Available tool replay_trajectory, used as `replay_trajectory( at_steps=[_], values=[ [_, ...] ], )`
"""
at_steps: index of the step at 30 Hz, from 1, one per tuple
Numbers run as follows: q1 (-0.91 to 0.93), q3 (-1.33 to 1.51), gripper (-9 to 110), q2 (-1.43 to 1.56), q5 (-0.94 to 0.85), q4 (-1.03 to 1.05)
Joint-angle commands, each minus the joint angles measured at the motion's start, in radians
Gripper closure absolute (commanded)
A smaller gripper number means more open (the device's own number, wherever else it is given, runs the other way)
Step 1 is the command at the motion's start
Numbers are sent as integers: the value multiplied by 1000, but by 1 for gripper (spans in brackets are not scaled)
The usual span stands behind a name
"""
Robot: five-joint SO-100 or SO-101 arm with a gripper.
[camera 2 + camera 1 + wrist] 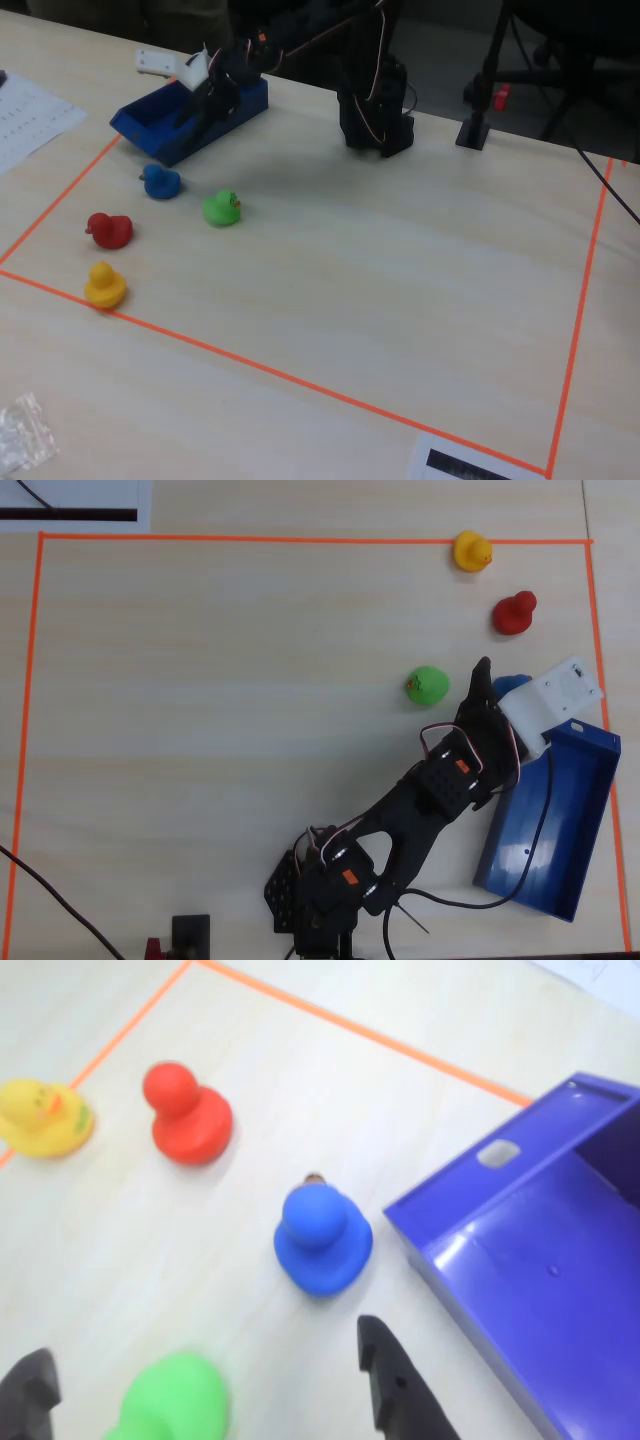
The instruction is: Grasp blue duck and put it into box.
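Observation:
The blue duck [322, 1238] stands on the table just left of the box [540, 1260] in the wrist view, its head facing away from the camera. My gripper [204, 1345] is open and holds nothing. Its dark fingers [392, 1375] frame the bottom edge, and the blue duck lies ahead of the right one. In the overhead view the gripper [500, 680] partly covers the blue duck [512, 684], and the box [555, 820] lies below it at the right. The fixed view shows the blue duck [160, 181] in front of the box [150, 128], with the gripper [200, 105] raised beside the box.
A green duck [175, 1395] sits low between the fingers in the wrist view and to the left of the blue duck in the overhead view [428, 686]. A red duck [514, 613] and a yellow duck [472, 552] stand farther off. Orange tape [300, 540] borders the work area.

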Motion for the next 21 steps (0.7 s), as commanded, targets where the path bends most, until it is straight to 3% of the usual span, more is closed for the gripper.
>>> replay_trajectory(
  at_steps=[1, 21],
  values=[
    [6, -126, 60, -46, 26, -26],
    [43, -351, 60, -348, 15, -95]
  ],
)
